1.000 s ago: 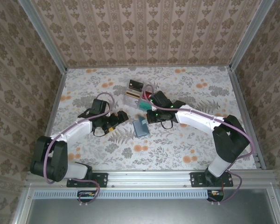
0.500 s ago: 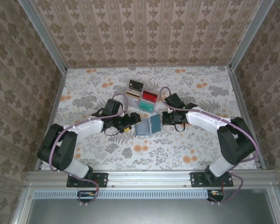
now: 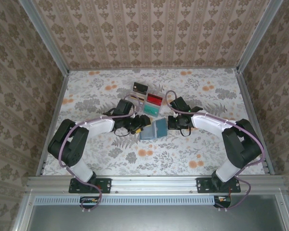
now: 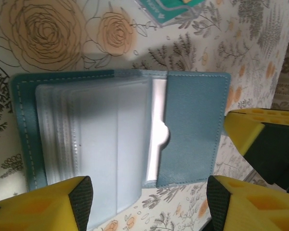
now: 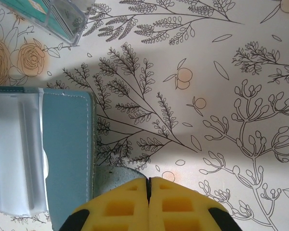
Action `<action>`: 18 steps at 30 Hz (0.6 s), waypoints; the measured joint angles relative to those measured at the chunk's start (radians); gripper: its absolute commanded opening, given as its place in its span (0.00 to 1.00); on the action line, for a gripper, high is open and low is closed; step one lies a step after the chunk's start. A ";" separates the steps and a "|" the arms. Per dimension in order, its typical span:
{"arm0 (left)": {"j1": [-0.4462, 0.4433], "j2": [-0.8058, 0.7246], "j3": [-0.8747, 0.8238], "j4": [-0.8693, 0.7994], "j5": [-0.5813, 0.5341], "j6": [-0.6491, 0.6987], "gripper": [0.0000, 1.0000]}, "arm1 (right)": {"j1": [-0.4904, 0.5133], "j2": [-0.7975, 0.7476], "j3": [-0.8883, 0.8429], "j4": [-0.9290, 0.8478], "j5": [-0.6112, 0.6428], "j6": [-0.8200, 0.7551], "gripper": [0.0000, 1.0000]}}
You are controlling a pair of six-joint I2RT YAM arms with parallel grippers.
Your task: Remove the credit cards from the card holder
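The slate-blue soft folding card holder [image 3: 153, 129] lies opened flat on the floral tabletop [image 3: 192, 154], its clear sleeves facing up. The left tool [image 4: 149, 199] straddles it with jaws apart. The right tool [image 5: 148, 187] is closed, tips at the holder's right edge (whether they pin it, I cannot tell). Beyond lie a teal plastic card [image 3: 151, 110], a red card [image 3: 155, 99] and a black card [image 3: 140, 87].

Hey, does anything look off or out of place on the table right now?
Nothing spilled or damaged. The card holder lies open, slightly askew, its clear sleeves fanned and looking empty. Cards sit in the clear tray behind it.
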State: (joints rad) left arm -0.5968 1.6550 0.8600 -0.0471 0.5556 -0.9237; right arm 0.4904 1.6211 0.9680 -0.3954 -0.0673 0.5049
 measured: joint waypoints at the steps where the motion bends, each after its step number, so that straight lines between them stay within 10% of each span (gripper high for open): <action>1: 0.000 0.006 0.000 -0.006 -0.003 0.000 0.67 | 0.000 0.002 0.000 0.002 -0.001 0.000 0.07; 18: 0.000 0.051 0.011 -0.022 0.006 0.008 0.58 | 0.000 0.031 0.000 0.004 -0.023 0.019 0.07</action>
State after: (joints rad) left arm -0.5968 1.7065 0.8711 -0.0692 0.5621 -0.9157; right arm 0.4904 1.6520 0.9680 -0.3916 -0.0898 0.5243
